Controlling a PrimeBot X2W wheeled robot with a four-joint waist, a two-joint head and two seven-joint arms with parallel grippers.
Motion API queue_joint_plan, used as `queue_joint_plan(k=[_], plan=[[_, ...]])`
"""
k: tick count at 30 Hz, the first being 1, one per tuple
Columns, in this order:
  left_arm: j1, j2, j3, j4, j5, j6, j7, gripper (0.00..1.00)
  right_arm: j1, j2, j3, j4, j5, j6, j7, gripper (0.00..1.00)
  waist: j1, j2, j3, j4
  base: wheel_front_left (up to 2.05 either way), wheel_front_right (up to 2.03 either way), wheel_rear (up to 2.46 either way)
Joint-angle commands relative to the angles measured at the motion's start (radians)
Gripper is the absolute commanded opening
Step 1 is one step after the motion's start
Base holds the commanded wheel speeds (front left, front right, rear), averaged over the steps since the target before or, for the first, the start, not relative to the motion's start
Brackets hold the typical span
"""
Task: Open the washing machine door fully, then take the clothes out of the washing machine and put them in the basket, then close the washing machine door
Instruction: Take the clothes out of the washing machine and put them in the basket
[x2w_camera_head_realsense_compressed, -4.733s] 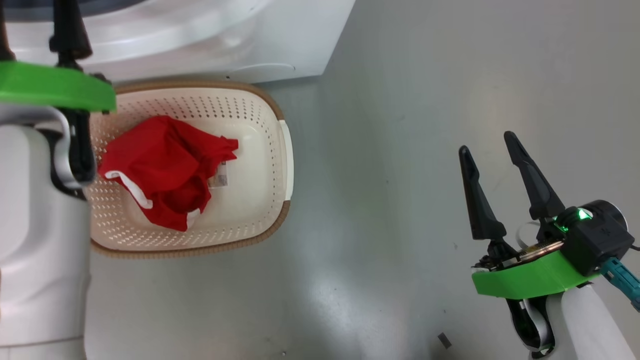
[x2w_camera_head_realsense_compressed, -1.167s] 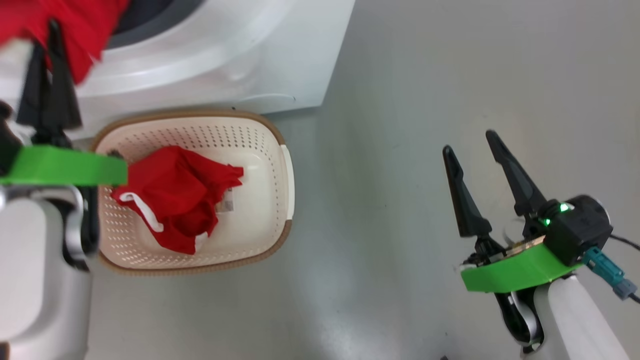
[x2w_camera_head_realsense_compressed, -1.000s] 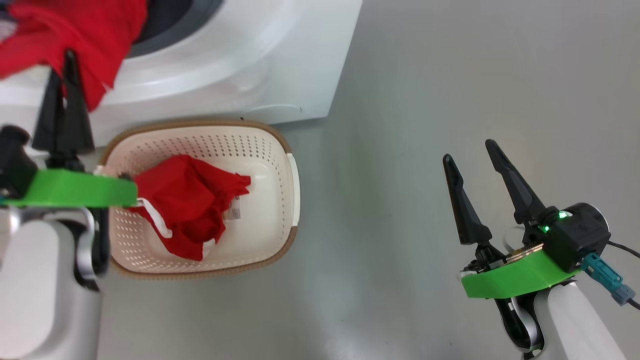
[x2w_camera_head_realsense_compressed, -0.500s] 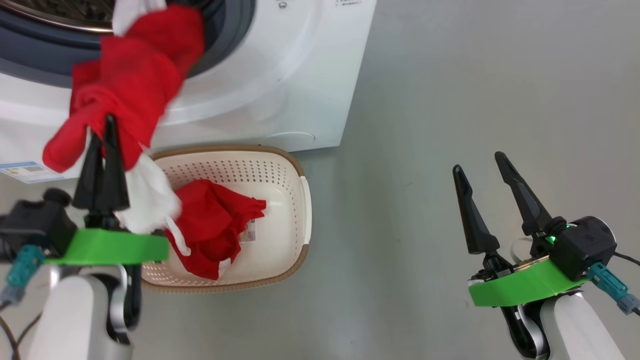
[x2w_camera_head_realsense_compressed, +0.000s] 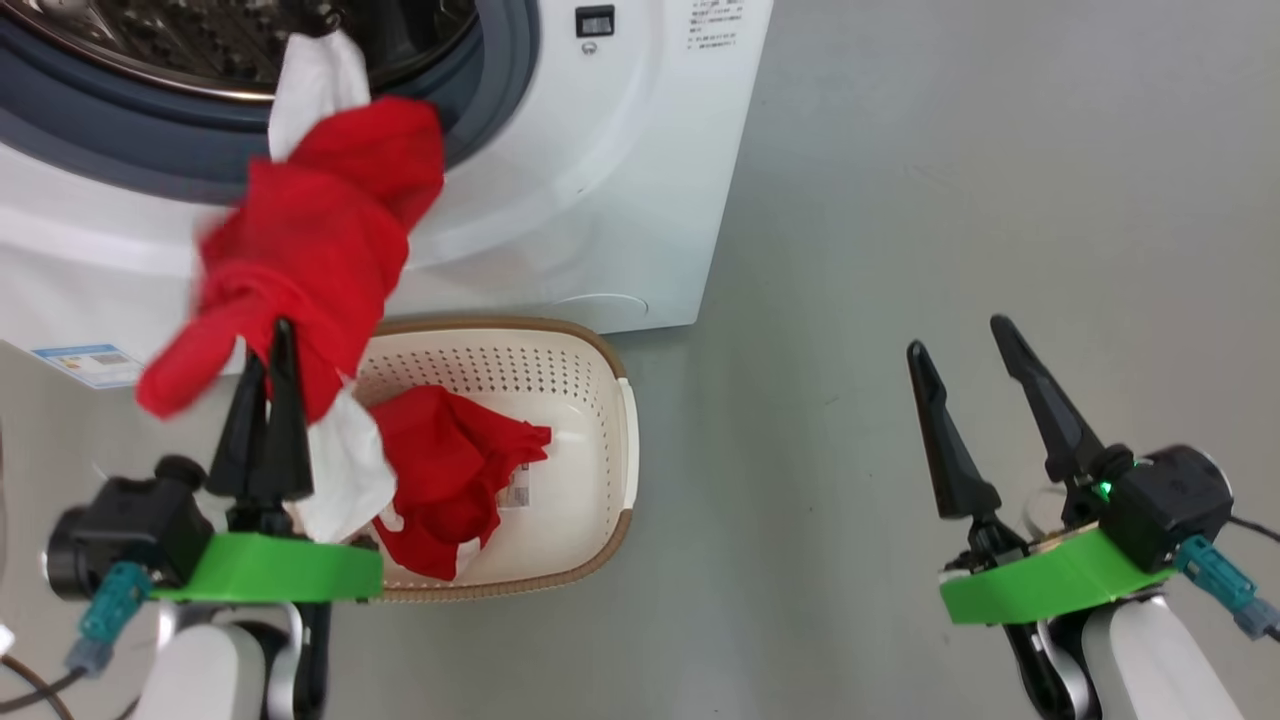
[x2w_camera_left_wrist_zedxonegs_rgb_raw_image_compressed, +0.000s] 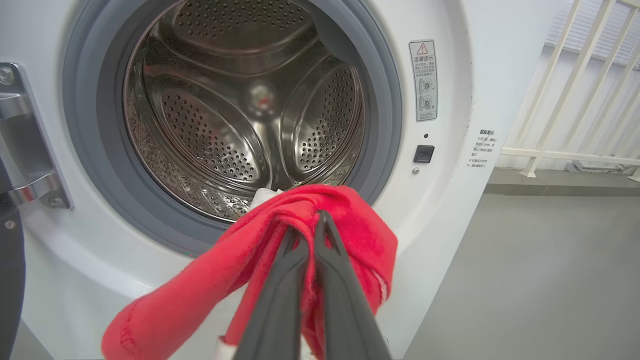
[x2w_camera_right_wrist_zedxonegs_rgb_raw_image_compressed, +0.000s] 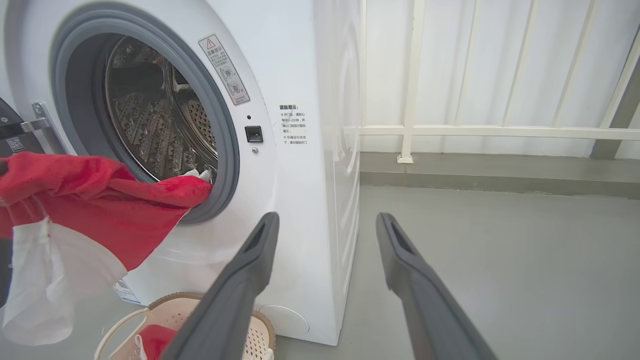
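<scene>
Grey floor (x2w_camera_head_realsense_compressed: 950, 150) before the washing machine (x2w_camera_head_realsense_compressed: 620, 150): the left gripper (x2w_camera_head_realsense_compressed: 270, 345), pinching a red garment (x2w_camera_head_realsense_compressed: 320, 230), has drawn it almost out of the drum (x2w_camera_head_realsense_compressed: 200, 40) over the basket (x2w_camera_head_realsense_compressed: 612, 365) at its left rim, while the right gripper (x2w_camera_head_realsense_compressed: 958, 333) idles, jaws spread.

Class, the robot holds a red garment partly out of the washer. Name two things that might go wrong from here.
1. The garment has its tail across the ring; pulling may snag it.
2. It hangs loose from the left gripper and may miss the basket, landing on the floor.
</scene>
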Motion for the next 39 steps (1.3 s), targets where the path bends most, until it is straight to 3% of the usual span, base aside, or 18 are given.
queue_joint_plan(k=[1, 16, 39], plan=[[0.019, 0.008, 0.030, -0.030, 0.002, -0.003, -0.005, 0.00, 0.020, -0.001, 0.016, -0.025, -0.005, 0.006, -0.006, 1.00, 0.0000, 0.0000, -0.006, 0.004, 0.00, 0.00, 0.00], [0.022, -0.033, 0.036, 0.166, -0.015, -0.017, -0.005, 0.00, 0.017, -0.001, 0.027, -0.035, -0.008, 0.006, -0.006, 1.00, 0.0000, 0.0000, 0.004, -0.008, 0.00, 0.00, 0.00], [-0.233, -0.048, 0.111, 0.642, 0.037, -0.043, -0.005, 0.00, -0.037, -0.001, 0.056, -0.026, 0.004, 0.006, -0.006, 1.00, 0.0000, 0.0000, 0.133, -0.049, 0.00, 0.00, 0.00]])
